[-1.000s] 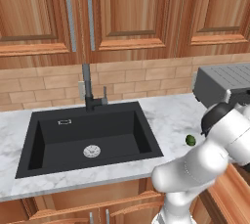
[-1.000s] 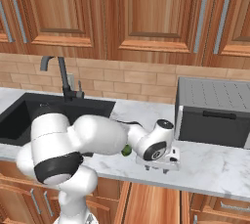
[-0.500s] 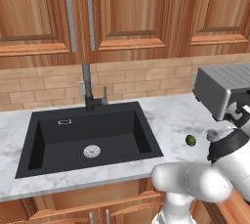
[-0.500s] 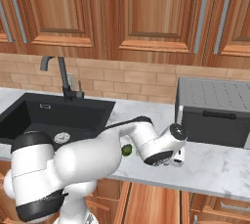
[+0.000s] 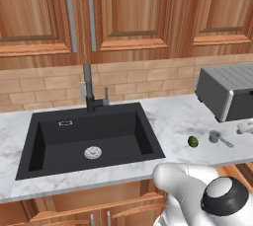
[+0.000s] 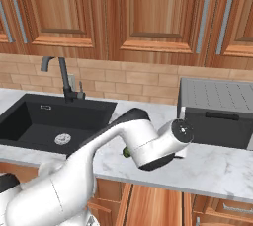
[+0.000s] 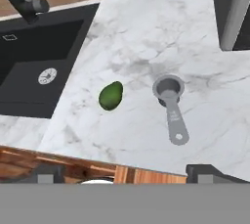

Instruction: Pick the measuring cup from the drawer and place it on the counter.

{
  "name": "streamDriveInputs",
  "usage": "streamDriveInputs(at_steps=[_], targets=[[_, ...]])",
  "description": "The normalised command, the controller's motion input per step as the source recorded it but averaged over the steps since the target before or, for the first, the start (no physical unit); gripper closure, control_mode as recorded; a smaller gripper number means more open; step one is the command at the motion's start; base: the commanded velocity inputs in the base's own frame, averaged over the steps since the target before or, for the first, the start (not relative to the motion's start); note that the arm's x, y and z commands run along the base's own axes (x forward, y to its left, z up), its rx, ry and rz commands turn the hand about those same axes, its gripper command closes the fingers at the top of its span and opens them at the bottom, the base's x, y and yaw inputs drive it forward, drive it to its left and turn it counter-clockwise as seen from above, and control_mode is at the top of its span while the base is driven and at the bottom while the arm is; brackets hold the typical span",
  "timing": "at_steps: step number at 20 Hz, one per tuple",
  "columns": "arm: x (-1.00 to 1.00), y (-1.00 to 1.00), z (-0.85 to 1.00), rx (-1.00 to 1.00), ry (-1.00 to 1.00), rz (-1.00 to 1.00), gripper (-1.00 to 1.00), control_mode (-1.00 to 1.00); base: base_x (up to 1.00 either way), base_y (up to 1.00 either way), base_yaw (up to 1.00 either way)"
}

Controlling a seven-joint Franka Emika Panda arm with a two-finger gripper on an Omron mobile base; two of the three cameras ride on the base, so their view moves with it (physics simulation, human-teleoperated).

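The small grey measuring cup [image 7: 169, 90] lies upright on the white marble counter [image 7: 146, 32], its thin handle pointing toward me. It also shows in the left base view, where the measuring cup [image 5: 215, 136] sits right of the sink. My gripper [image 7: 128, 175] hovers above and in front of it, open, with its dark fingertips [image 7: 49, 173] wide apart and nothing between them. The wooden drawer [image 6: 153, 205] juts out below the counter's front edge. My arm [image 6: 148, 143] hides the cup in the right base view.
A small green fruit [image 7: 111, 95] lies just left of the cup. The black sink [image 5: 91, 133] with its dark faucet [image 5: 89, 89] is further left. A grey boxy appliance [image 5: 227, 92] stands on the counter behind and right of the cup.
My hand has lifted off and drawn back from the counter beside the fruit. The measuring cup now lies free on the marble, uncovered in the left base view.
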Motion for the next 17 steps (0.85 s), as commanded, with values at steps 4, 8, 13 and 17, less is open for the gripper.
streamDriveInputs(at_steps=[4,8,13,17], targets=[[-0.41,1.0,0.69,-0.26,-0.1,0.03,-1.0,-1.0,0.0,0.0,0.0],[-0.24,1.0,0.1,-0.28,-0.11,0.01,-1.0,-1.0,0.0,0.0,0.0],[-0.14,1.0,-0.14,-0.19,-0.15,0.0,-1.0,-1.0,0.0,0.0,0.0],[-0.08,1.0,-0.26,-0.15,-0.15,0.0,-1.0,-1.0,0.0,0.0,0.0]])
